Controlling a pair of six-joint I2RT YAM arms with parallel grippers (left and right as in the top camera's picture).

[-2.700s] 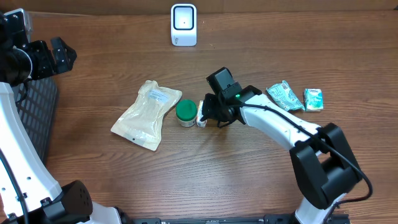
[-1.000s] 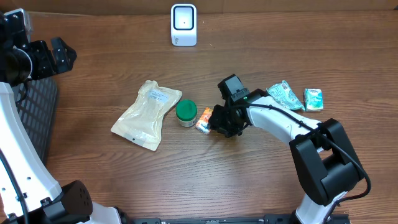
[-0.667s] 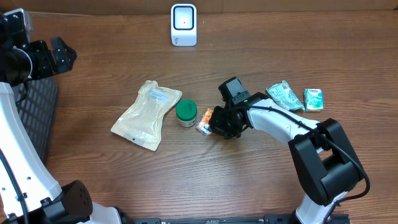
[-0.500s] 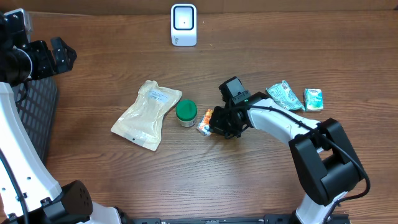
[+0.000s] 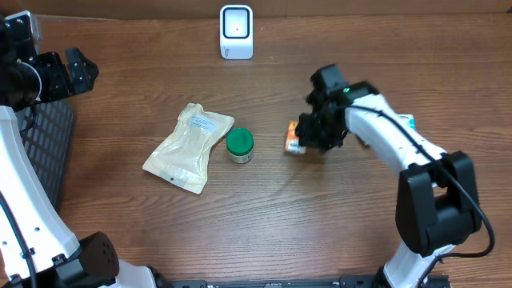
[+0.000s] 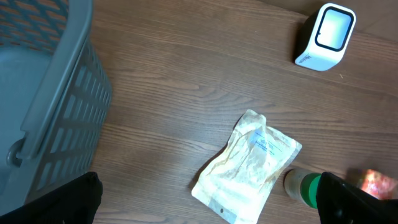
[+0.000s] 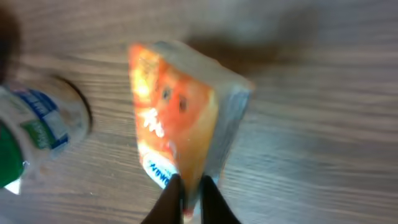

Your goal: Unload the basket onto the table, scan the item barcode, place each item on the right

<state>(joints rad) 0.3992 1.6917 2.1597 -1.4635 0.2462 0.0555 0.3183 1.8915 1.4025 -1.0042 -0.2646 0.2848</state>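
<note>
A small orange snack packet (image 5: 293, 138) hangs pinched by its edge in my right gripper (image 5: 307, 136), above the table to the right of centre. In the right wrist view the two fingertips of that gripper (image 7: 189, 194) are shut on the packet (image 7: 180, 118), with wood grain below it. The white barcode scanner (image 5: 237, 32) stands at the back centre, its window facing forward, and shows in the left wrist view as well (image 6: 326, 34). My left gripper (image 5: 78, 67) is up at the far left, and in the left wrist view that gripper (image 6: 208, 198) is wide open with nothing in it.
A beige pouch (image 5: 190, 146) lies left of centre beside a green-lidded jar (image 5: 239, 145). A grey mesh basket (image 6: 43, 93) sits at the left edge. A green-and-white packet (image 5: 409, 120) peeks out behind the right arm.
My right gripper has shut on the orange packet beside the jar, lifted it and carried it to the right and back. The left arm has not moved.
</note>
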